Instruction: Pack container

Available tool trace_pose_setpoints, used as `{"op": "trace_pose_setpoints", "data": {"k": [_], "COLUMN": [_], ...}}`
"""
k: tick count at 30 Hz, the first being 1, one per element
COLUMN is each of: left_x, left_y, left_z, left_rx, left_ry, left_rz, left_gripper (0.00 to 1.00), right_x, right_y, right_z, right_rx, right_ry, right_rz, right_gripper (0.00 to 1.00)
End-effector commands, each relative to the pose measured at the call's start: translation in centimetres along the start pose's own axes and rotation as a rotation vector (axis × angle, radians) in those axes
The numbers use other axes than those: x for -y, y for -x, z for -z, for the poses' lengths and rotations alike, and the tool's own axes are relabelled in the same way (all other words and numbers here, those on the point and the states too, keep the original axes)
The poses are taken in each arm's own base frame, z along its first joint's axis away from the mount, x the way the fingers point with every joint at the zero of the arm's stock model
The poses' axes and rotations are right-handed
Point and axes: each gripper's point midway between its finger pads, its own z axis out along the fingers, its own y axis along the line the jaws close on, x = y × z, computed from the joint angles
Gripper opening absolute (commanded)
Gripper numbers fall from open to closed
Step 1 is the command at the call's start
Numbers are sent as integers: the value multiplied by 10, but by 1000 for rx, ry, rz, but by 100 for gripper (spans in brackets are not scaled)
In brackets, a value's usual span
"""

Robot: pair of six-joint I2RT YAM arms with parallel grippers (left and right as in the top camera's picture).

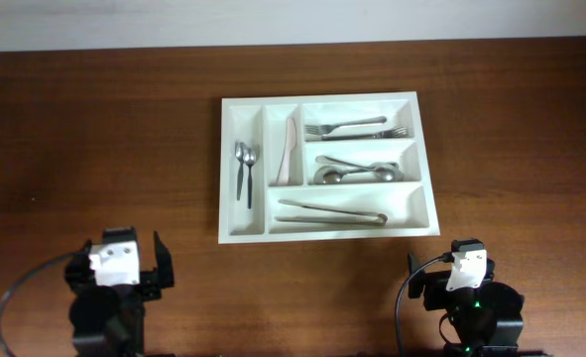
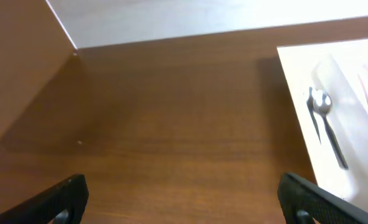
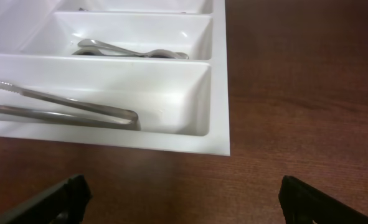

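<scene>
The white container point(image 1: 223, 169) lies at the table's middle, holding two small spoons point(image 1: 244, 171) in its left upright slot, a pale knife point(image 1: 290, 151) beside them, forks point(image 1: 357, 128) at top right, spoons point(image 1: 357, 170) below, and tongs point(image 1: 330, 211) in the bottom slot. My left gripper point(image 2: 182, 202) is open and empty near the front left, over bare wood; the container's left edge point(image 2: 296, 87) shows to its right. My right gripper point(image 3: 187, 202) is open and empty at the front right, just short of the container's near wall point(image 3: 171, 142), with the tongs point(image 3: 65, 106) in view.
The dark wooden table point(image 1: 94, 139) runs to a pale wall at the back. A black cable point(image 1: 10, 293) loops beside the left arm base. The table's back left corner point(image 2: 75, 50) shows in the left wrist view.
</scene>
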Motion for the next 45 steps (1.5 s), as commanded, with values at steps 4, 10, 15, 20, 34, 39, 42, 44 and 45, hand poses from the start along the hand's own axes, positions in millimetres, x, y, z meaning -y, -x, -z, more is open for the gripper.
{"op": "trace_pose_setpoints", "data": {"k": [4, 10, 15, 20, 34, 39, 42, 44, 45], "left_x": [18, 30, 35, 36, 35, 35, 35, 35, 35], "left_y": [-33, -54, -68, -66, -66, -66, -66, -66, -66], "left_z": [-13, -21, -30, -31, -32, -32, -32, -32, -32], "left_rx": [39, 67, 44, 62, 61, 61, 61, 61, 61], "left_ry": [-62, -91, -105, -103, -102, -102, -102, -102, -102], "left_rz": [9, 1, -4, -1, -2, -2, -2, -2, -2], "left_gripper": [99, 99, 99, 99, 99, 99, 99, 99, 99], "right_x": [0, 0, 0, 0, 0, 0, 0, 0, 0], "right_y": [1, 1, 1, 1, 1, 1, 1, 1, 1], "right_z": [0, 0, 0, 0, 0, 0, 0, 0, 0], "right_rx": [8, 8, 8, 8, 8, 8, 8, 8, 8], "right_ry": [-2, -2, -2, -2, -2, -2, -2, -2, -2], "right_rz": [5, 5, 5, 5, 5, 5, 5, 5, 5], "right_gripper": [99, 99, 99, 99, 99, 99, 99, 99, 99]}}
